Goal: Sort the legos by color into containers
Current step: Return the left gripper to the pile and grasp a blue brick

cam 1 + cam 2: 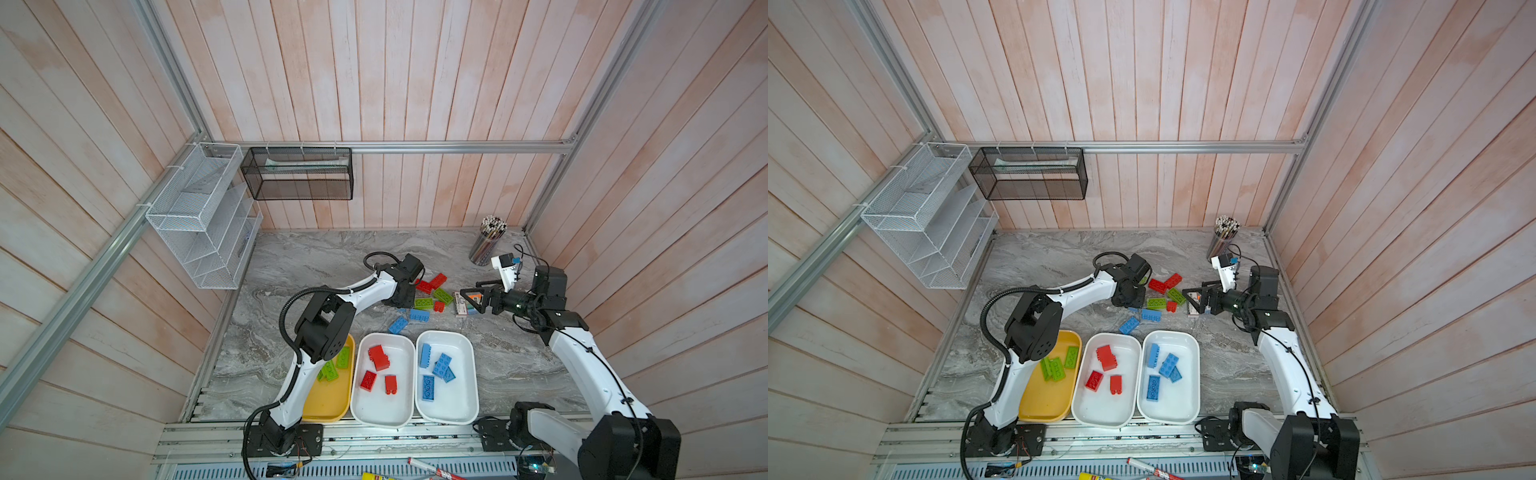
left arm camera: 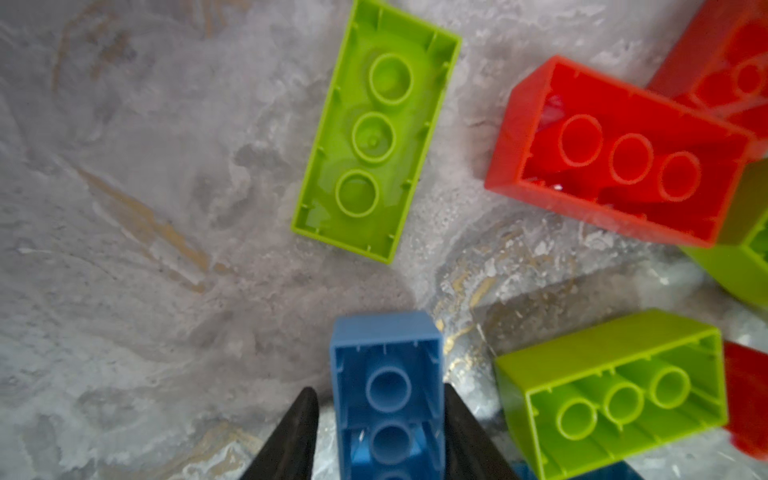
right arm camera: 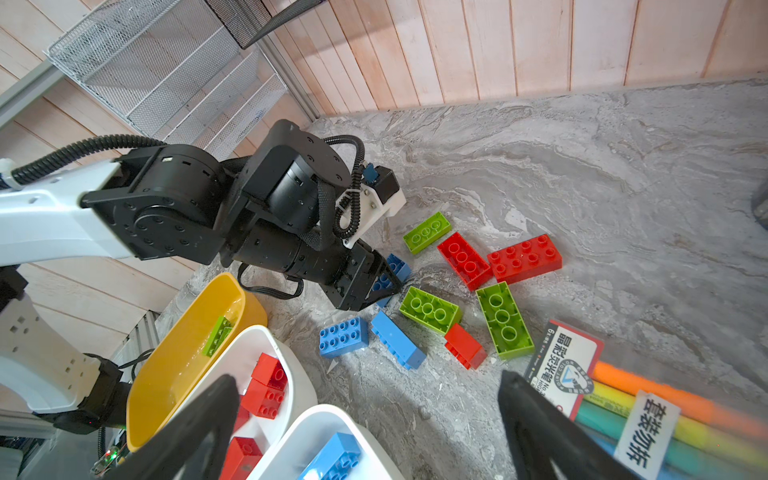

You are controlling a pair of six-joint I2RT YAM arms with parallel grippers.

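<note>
And the left gripper [image 2: 379, 390] straddles a blue brick [image 2: 386, 353]
Touching on one side, just off on the other; bare marble tabletop [image 2: 124, 208] alongside; right gripper [image 3: 368, 376] gapes wide, empty

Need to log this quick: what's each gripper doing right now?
Left gripper: fingers straddle the blue brick; whether it's gripped cannot be told.
Right gripper: open, holding nothing.

White-shelled arms [image 1: 365, 291] with black joints, ribbed black cable hoses [image 1: 284, 320] — tapering matte-black fingers [image 2: 297, 436].
</note>
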